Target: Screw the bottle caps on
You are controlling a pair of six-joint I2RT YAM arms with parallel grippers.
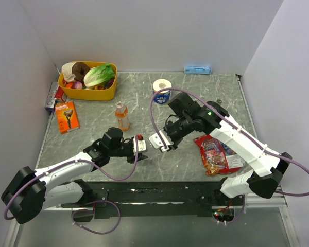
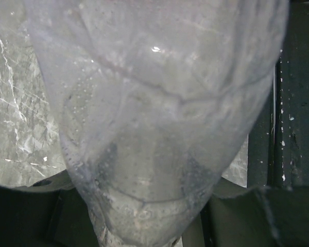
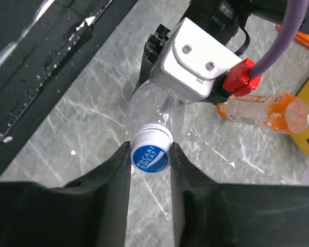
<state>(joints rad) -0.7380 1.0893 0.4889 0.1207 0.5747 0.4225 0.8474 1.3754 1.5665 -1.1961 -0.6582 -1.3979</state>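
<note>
Cap (image 3: 150, 157) on bottle (image 3: 150, 109), ctr-front, btwn L gripper (image 1: 139, 145) & R gripper (image 1: 162, 143). Drink bottle (image 1: 122, 116) behind; basket (image 1: 87, 95) rear-L; roll (image 1: 162, 85) rear-ctr; snack bag (image 1: 216, 154) R.

A grey marble-patterned table (image 1: 221, 98) fills the centre under soft, even light. Plain pale walls enclose it: back wall (image 1: 144, 31) at twelve o'clock, left wall (image 1: 15, 77) at nine, right wall (image 1: 283, 62) at three. A dark rail (image 1: 154, 193) edges six o'clock.

From overhead we look down on the whole table (image 1: 195, 87); both wrist cameras press close, sharing one clear bottle (image 3: 153, 110).
</note>
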